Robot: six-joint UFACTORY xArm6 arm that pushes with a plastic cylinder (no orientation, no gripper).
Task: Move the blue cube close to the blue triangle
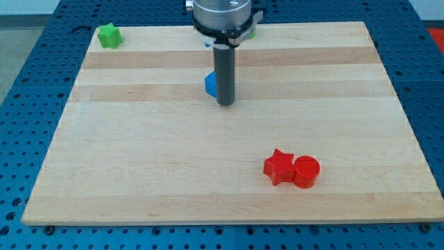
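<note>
My rod comes down from the arm's head at the view's top centre, and my tip (225,104) rests on the wooden board (139,173). A blue block (210,84) sits right against the rod's left side, just above the tip. The rod hides its right part, so I cannot tell whether it is the cube or the triangle. A small blue sliver (207,44) shows under the arm's head, mostly hidden. No other blue block is in plain sight.
A green star (109,35) lies at the board's top left corner. A bit of another green block (250,32) shows behind the arm's head. A red star (279,167) and a red cylinder (306,171) touch each other at the lower right.
</note>
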